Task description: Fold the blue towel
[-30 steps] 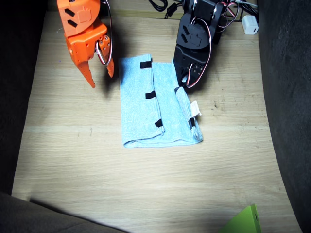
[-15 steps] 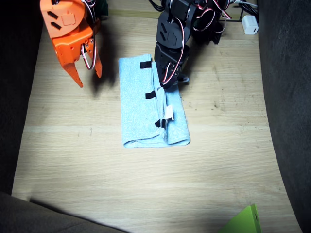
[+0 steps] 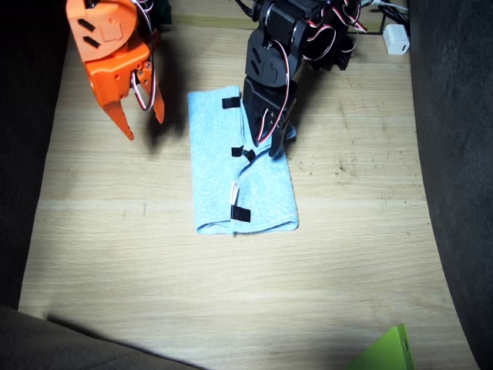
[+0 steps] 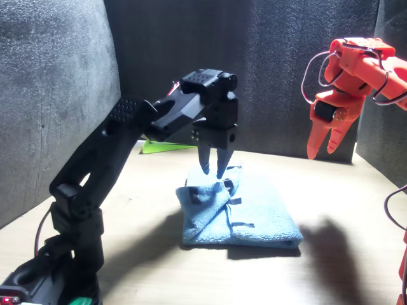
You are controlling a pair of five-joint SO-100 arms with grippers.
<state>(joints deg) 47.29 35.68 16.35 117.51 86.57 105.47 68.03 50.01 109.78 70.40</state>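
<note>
Starting nearest the fixed camera, a bright green wedge (image 3: 385,351) pokes in at the bottom right of the pale wood-grain table (image 3: 154,270). Further in, the towel (image 3: 266,193) lies mid-table: a sky-blue terry rectangle, folded lengthwise, its soft rounded fold at the near end. Black tape marks (image 3: 240,213) dot the seam down its middle, and a small white tag (image 3: 233,190) sits beside them. In the front view the towel (image 4: 267,216) shows a plump ridge (image 4: 213,194) bunched up under the black arm.

The left gripper (image 3: 273,142), glossy black plastic with red and white wires, points straight down over the towel's far half. In the front view the left gripper (image 4: 212,169) has its two tapered fingers slightly parted, tips just above the ridge, gripping nothing.

Off to the left, the right gripper (image 3: 142,123), orange and angular, hangs above bare wood beside the towel's far corner. Its pointed fingers are spread, empty.

At the far edge, a white plug (image 3: 397,38) and dark cables (image 3: 262,11).
</note>
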